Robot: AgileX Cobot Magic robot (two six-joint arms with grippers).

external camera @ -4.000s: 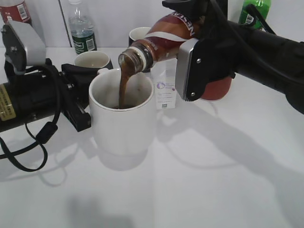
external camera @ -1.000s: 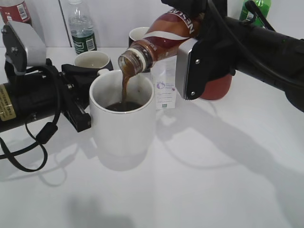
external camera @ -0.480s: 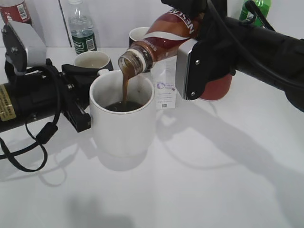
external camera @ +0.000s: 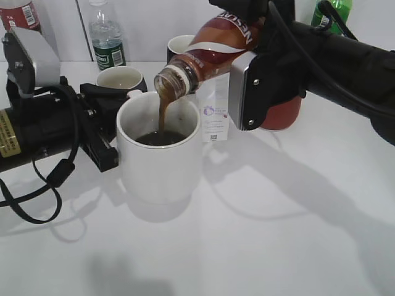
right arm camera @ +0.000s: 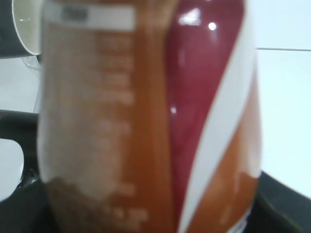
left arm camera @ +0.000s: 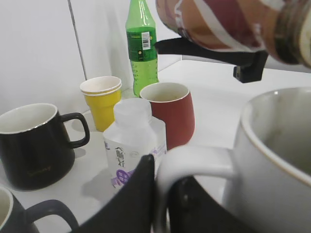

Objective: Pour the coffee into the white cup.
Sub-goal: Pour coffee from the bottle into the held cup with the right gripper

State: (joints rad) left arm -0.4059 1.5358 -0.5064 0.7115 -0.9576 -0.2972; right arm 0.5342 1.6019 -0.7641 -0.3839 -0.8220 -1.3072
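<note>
We take the large plain white ceramic mug (external camera: pixel 159 154) as our landmark; it stands upright on the white table (external camera: pixel 278 234), nearest the exterior camera, with dark coffee pooled inside. Just to its left, the left gripper (left arm camera: pixel 163 199) is clenched on the mug's white handle (left arm camera: pixel 192 162), one black finger (left arm camera: pixel 133 201) on each side of the loop.

Directly above the mug's rim hangs the curvy clear plastic coffee bottle with the brown-and-white label (external camera: pixel 213 46). Its long axis slopes down from upper right to lower left, the wide open neck (external camera: pixel 171 79) pointing down and left over the mug's opening, the base raised to the right. A brown stream (external camera: pixel 163 111) falls from the neck into the mug. The right gripper (external camera: pixel 256 68) holds the bottle around its body, right of and above the mug; in the right wrist view the label fills the frame and the fingers themselves are hidden, but the bottle is plainly carried by this arm.

Behind the mug stand a small white capped carton-bottle (left arm camera: pixel 133 141), a red cup (left arm camera: pixel 169 114), a yellow paper cup (left arm camera: pixel 103 99) and a black mug (left arm camera: pixel 34 143). Farthest back, against the wall, we see a green soda bottle (left arm camera: pixel 142 46) and a clear water bottle (external camera: pixel 106 34).
</note>
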